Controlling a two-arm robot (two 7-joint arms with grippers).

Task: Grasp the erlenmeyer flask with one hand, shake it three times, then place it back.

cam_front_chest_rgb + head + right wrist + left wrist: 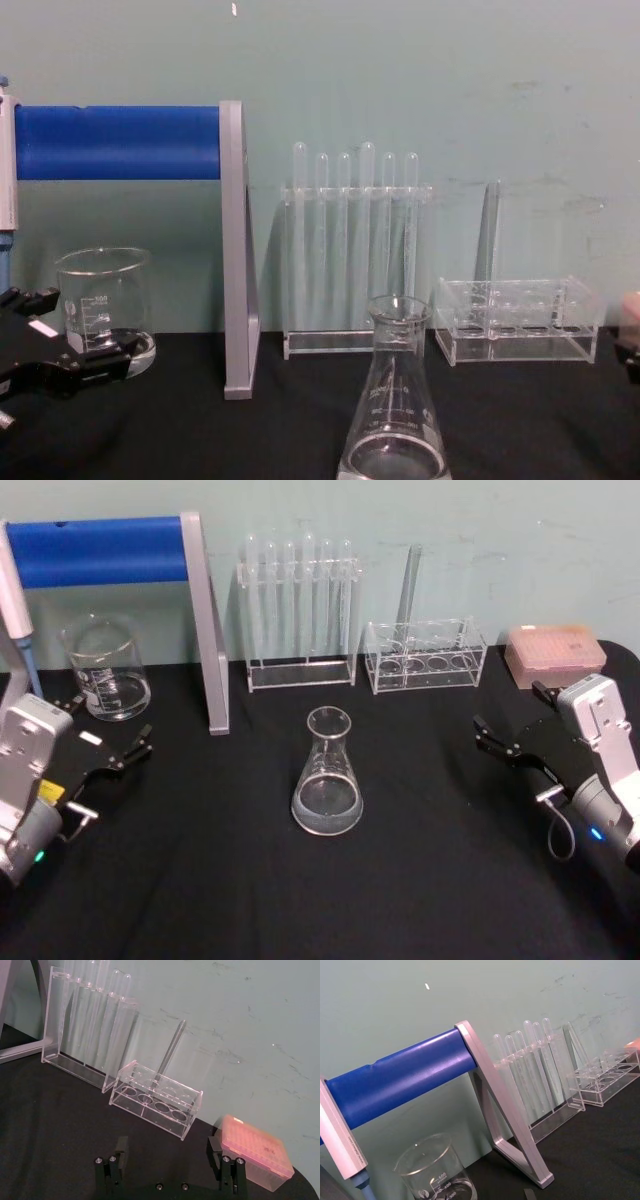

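Erlenmeyer flask (327, 775) — clear, conical, white-graduated — is seen upright between left gripper (110, 720) and right gripper (510, 712), both spread wide.

Soft, even light falls from above. The pale green wall (450, 80) is evenly bright, while the black worktop (420, 880) swallows the light and shows hardly any shadow. Under the blue bar (120, 142) a dim band of shadow lies on the wall. In the left wrist view a pale sheen runs along the bar. Small white glints ring the base of the erlenmeyer flask (327, 775).
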